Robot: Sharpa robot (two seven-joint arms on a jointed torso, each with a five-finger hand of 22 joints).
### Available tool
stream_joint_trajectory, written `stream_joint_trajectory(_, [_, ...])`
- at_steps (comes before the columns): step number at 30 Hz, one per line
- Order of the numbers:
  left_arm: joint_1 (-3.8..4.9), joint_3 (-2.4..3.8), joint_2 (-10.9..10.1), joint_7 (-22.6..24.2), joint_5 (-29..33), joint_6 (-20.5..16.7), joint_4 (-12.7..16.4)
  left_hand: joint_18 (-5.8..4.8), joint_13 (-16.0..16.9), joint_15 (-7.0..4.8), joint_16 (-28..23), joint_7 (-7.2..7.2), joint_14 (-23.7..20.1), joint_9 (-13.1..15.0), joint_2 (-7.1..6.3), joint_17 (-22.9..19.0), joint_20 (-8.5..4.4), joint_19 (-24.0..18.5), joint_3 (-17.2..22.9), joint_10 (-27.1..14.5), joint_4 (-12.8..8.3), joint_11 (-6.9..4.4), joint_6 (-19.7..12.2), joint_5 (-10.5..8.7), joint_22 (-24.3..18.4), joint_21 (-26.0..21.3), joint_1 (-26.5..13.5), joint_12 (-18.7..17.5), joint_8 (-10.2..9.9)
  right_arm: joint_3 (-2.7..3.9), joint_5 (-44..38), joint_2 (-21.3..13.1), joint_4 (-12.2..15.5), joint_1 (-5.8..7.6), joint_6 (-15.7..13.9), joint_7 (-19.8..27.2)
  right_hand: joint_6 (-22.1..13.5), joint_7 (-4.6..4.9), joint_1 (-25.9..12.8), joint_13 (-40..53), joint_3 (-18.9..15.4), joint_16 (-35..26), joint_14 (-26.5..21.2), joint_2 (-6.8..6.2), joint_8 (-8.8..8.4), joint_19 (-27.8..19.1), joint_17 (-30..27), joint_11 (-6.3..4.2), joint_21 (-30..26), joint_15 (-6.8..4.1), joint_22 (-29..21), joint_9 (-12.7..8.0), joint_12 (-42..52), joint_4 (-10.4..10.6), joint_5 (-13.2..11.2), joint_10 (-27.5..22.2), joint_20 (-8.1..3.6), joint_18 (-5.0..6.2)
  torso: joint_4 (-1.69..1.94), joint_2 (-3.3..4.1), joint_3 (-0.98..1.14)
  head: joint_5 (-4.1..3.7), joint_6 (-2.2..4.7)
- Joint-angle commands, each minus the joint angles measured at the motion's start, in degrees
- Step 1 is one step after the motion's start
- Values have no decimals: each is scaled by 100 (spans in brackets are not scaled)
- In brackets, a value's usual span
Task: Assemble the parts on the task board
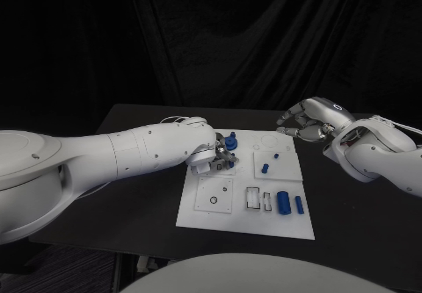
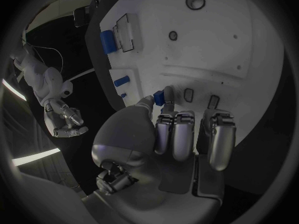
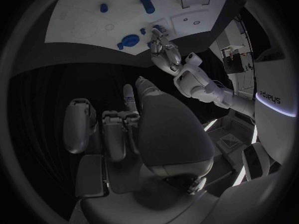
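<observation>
The white task board [image 1: 230,215] lies in the middle of the black table. My left hand [image 1: 218,156] is low over its far left part and pinches a small blue part [image 2: 163,95] between thumb and fingertips, above the board's surface. A blue gear-like part [image 1: 231,141] stands just beyond that hand. Two small blue pegs [image 1: 276,155] stand in the far right plate. A large blue cylinder [image 1: 283,202] and a slimmer one [image 1: 299,205] lie at the near right. My right hand [image 1: 306,125] hovers off the board's far right corner, fingers curled in on nothing.
Empty rectangular slots [image 1: 253,198] and a round hole [image 1: 214,200] are in the board's near half. A ring outline [image 1: 270,142] marks the far right corner. Bare black table [image 1: 352,207] lies to the right of the board and along its left side.
</observation>
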Motion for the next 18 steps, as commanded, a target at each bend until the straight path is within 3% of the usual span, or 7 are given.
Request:
stream_joint_trajectory(1, [-25, -2, -16, 91, 10, -67, 19, -65, 1497, 27, 15, 1, 615, 14, -10, 1510, 43, 556, 66, 597, -9, 43, 59, 74, 1472, -15, 58, -5, -43, 4, -13, -9, 13, -13, 75, -127, 5, 1, 0, 1508, 9, 17, 604, 50, -13, 46, 1510, 22, 28, -5, 1080, -3, 15, 5, -26, 596, 6, -35, 4, 0, 0, -6, -1])
stream_joint_trajectory(6, [-27, -2, -46, 103, 10, -91, 31, -64, 1497, 21, 15, -5, 615, 47, -100, 1510, 37, 553, 248, 597, -51, 37, 90, 359, 1469, -19, 74, -5, -105, 4, -13, -19, 25, -13, 96, -139, 5, 1, 3, 1508, 11, 17, 604, 53, -13, 45, 1510, 21, 25, -6, 1079, -3, 15, 3, -25, 596, 6, -34, 5, 0, -1, -18, -1])
stream_joint_trajectory(11, [-28, -2, -78, 98, 10, -81, 57, -63, 1497, 16, 15, -10, 615, 85, -187, 1510, 32, 550, 455, 597, -106, 31, 113, 544, 1467, -22, 97, -5, -153, 4, -13, -27, 24, -13, 113, -153, 5, 1, 3, 1508, 11, 17, 604, 53, -13, 45, 1510, 21, 25, -6, 1079, -3, 15, 3, -25, 596, 6, -34, -2, 1, 0, -6, -1])
stream_joint_trajectory(15, [-29, -2, -113, 99, 10, -81, 88, -66, 1497, 12, 15, -15, 615, 119, -248, 1510, 28, 558, 655, 597, -150, 25, 139, 586, 1475, -14, 113, -5, -180, 4, -13, -25, 24, -13, 125, -162, 5, 1, 3, 1508, 11, 17, 604, 53, -13, 45, 1510, 21, 25, -6, 1079, -3, 15, 3, -25, 596, 6, -34, 7, 1, 0, -8, -1])
stream_joint_trajectory(18, [-30, -2, -147, 114, 10, -94, 120, -64, 1497, 5, 15, -22, 615, 169, -356, 1510, 21, 554, 904, 597, -196, 18, 183, 728, 1471, -19, 98, -5, -201, 4, -13, -24, 26, -13, 133, -166, 6, 1, 2, 1508, 12, 17, 604, 60, -14, 44, 1510, 21, 22, -7, 1078, -3, 15, 5, -27, 596, 5, -33, -2, -1, 2, -5, -1])
